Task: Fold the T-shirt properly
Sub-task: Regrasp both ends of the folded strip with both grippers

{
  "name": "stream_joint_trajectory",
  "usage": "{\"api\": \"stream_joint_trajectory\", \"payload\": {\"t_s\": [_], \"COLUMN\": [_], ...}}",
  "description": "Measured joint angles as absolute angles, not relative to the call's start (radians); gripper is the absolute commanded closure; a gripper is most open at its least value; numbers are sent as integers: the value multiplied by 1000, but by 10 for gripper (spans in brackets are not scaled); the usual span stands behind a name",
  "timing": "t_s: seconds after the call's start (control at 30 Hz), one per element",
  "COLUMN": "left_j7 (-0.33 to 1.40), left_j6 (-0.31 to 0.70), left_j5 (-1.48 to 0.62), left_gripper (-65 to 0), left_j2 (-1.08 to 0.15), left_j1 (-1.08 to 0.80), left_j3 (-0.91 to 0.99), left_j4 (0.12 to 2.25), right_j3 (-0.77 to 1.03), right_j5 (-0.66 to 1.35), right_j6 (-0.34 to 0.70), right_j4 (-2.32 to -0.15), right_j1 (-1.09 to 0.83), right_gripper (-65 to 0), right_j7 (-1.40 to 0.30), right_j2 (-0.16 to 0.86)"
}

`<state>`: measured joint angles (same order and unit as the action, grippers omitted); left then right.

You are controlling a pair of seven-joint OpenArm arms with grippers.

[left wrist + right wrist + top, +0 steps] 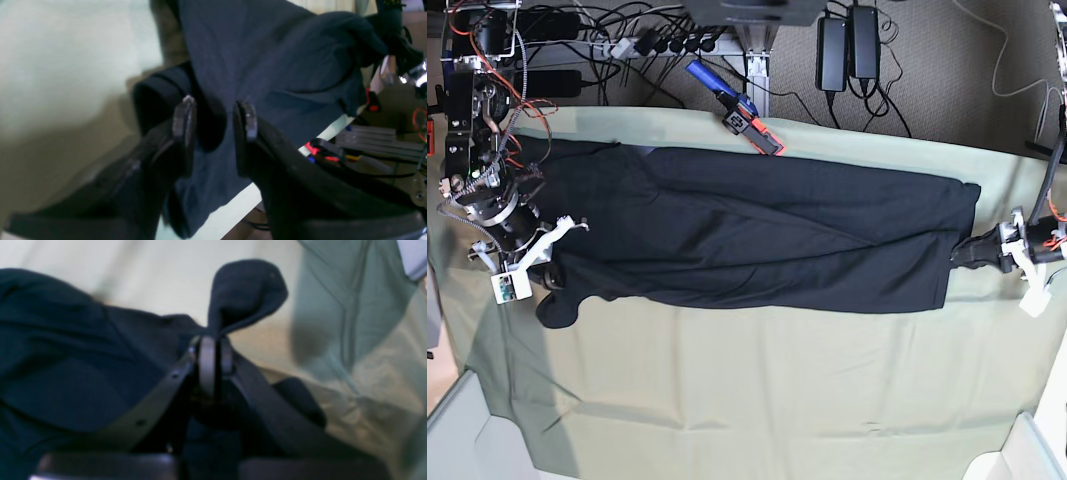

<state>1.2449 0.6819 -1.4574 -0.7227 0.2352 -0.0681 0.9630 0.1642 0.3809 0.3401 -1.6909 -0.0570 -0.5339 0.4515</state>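
Note:
The black T-shirt [757, 240] lies stretched in a long band across the table, plain side up. At the base view's right end, my left gripper [972, 250] sits at the shirt's edge. In the left wrist view the left gripper [215, 116] is open. Its two fingertips [183, 116] stand apart, with dark T-shirt fabric [267, 60] lying beyond the gap. At the base view's left end, my right gripper [547, 268] is at the shirt's other end. In the right wrist view the right gripper [215, 353] is shut on the T-shirt [66, 356], and a small fold pokes up above the tips.
A pale green cloth [757, 400] covers the table under the shirt. An orange and blue tool [742, 112] lies at the far edge. Cables and power bricks [847, 45] lie beyond the table. White bins [467, 440] stand at the front corners.

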Motion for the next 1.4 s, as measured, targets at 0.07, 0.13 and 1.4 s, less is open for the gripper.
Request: {"api": "stream_joint_trajectory", "payload": {"t_s": [0.07,0.13,1.4], "left_j7": [1245,1245,1179], "left_j6": [682,682,682], "left_j5": [-1459,-1459,-1459], "left_gripper": [-224,-224,-334], "left_j2": [-727,-725,-731], "left_j1": [235,235,233], "left_j3": [-68,-68,-39], "left_j4": [963,963,967], "right_j3": [182,204,510], "right_j5": [405,427,588], "right_j6": [340,340,340], "right_j4": [-1720,-1740,-2002], "right_j1": [-75,-90,-296], "right_gripper": [0,0,-439], "right_j7": [-566,-592,-722], "right_j2": [451,451,348]}}
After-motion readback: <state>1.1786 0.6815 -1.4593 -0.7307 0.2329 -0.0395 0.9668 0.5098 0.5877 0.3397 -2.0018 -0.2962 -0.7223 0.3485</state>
